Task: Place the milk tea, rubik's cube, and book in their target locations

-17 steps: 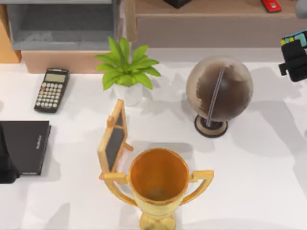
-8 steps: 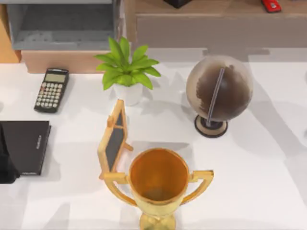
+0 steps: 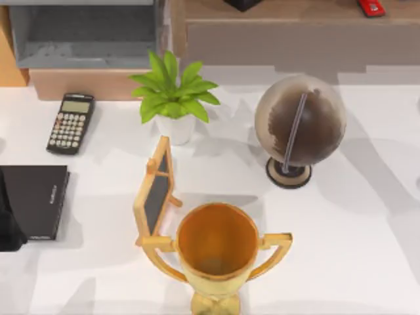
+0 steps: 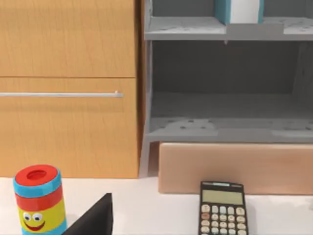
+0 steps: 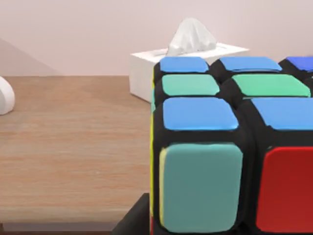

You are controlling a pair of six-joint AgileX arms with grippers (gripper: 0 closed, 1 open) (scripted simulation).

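Cube carried over the far shelf

The right claw's fingers can't be made out, but the rubik's cube [image 5: 230,161] sits right up against its camera, over a wooden shelf [image 5: 73,147], a tissue box [image 5: 146,68] beyond, likely for setting down. The left arm [image 3: 10,223] waits at the tabletop's [image 3: 354,249] left by a black notebook [image 3: 36,197].

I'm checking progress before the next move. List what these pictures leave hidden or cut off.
- Multicoloured rubik's cube, right wrist view: cut off by the frame edges; any grip on it hidden.
- Light-blue hardcover book on the grey shelf, left wrist view: top cropped.
- Thin black notebook, top view: left end covered by a dark arm part.
- Gold trophy, top view: base cropped.
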